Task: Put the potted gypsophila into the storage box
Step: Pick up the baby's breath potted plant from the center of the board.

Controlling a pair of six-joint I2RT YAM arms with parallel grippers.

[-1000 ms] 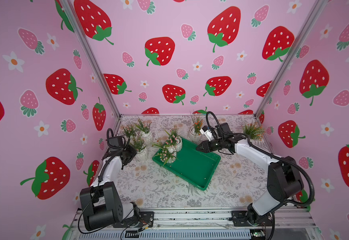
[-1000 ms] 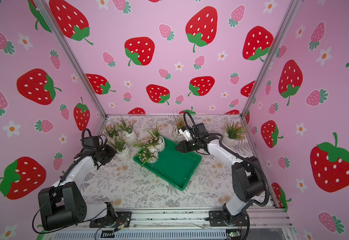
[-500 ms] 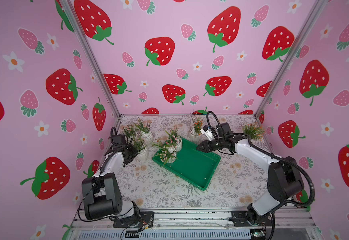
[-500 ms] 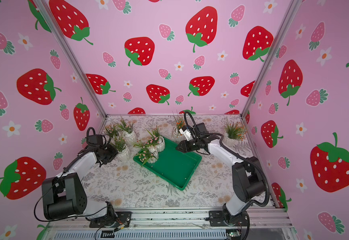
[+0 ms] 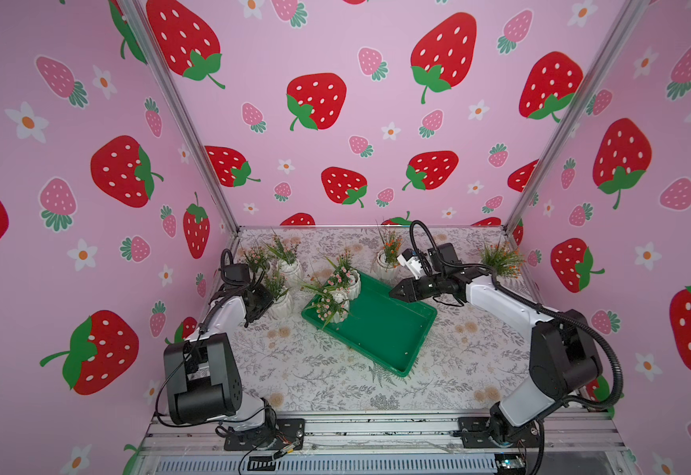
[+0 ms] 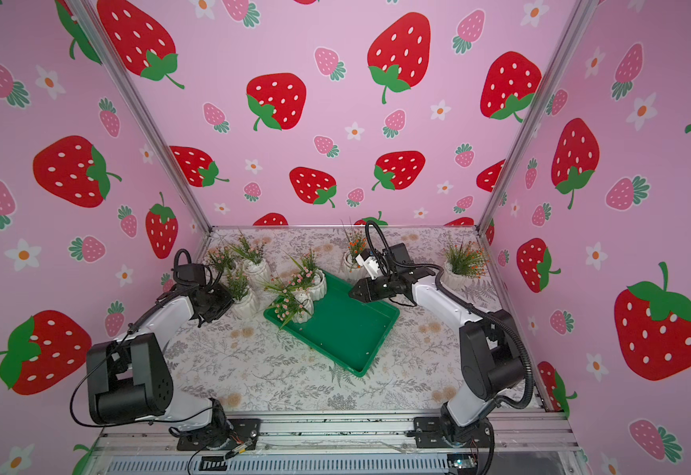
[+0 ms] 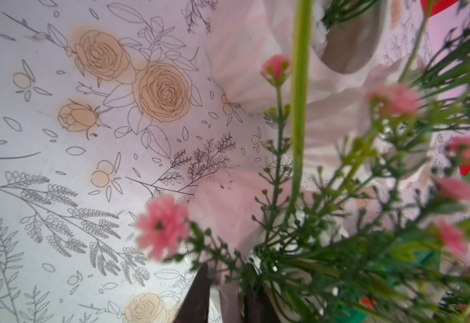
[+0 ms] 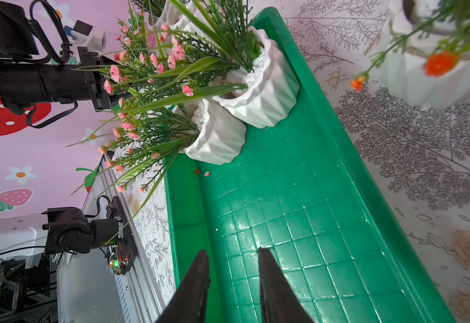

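Top views: two pots (image 5: 354, 288) stand in the box (image 5: 380, 333), far-left end; the others stand on the table (image 5: 315, 370). My left gripper (image 7: 226, 265) straddles a left pot's (image 5: 281, 305) wall, grip uncertain. My right gripper (image 8: 232, 250) hangs parted and empty over the box.

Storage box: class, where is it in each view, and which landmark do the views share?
In both top views: box near the picture's centre.
Left wrist: cannot tell; only blurred green patches.
Right wrist: fills the middle.
Landmark: the pot in its very corner, seen in top and right wrist views.
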